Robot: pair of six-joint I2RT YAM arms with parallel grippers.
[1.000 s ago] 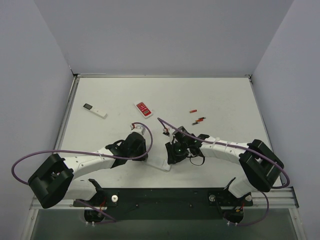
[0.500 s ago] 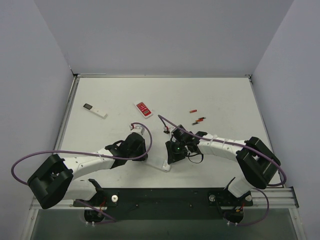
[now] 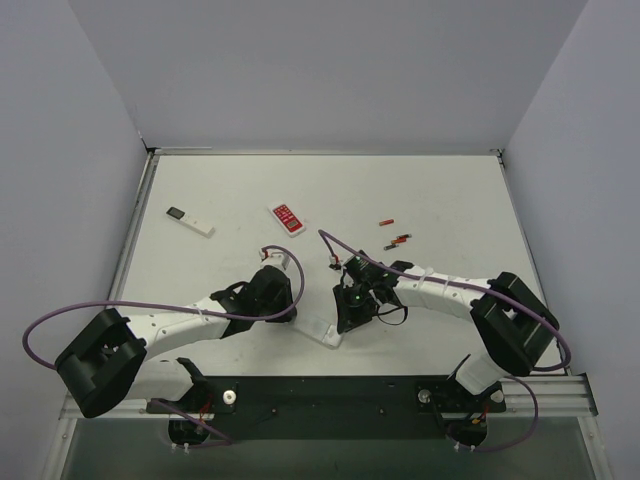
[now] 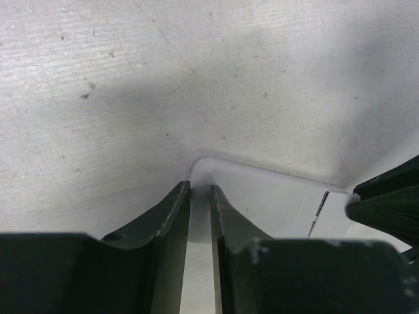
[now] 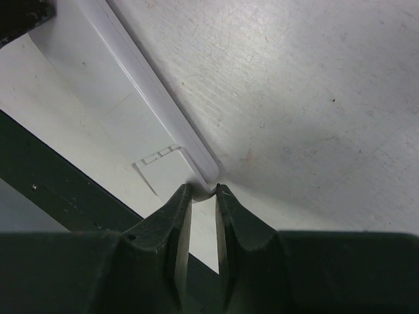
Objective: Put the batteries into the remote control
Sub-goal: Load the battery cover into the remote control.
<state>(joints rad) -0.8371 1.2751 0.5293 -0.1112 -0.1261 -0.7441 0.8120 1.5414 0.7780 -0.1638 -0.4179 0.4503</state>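
Showing remote control (image 3: 320, 331), white back up, near the surface's (image 3: 440, 190) front edge, clenched near one corner by left tool (image 4: 199, 188) and at another by right tool (image 5: 203, 188), barely moved since a second earlier; red cells (image 3: 385, 222) well behind.

Your top camera looks down on the counter (image 3: 450, 195) from above and behind the arm bases, far enough back to take in the whole remote control (image 3: 318, 330). Each wrist camera peers along its own fingers, very close to that remote: the left pincer (image 4: 200, 190) frames one corner, the right pincer (image 5: 203, 190) another. All three views share the remote.
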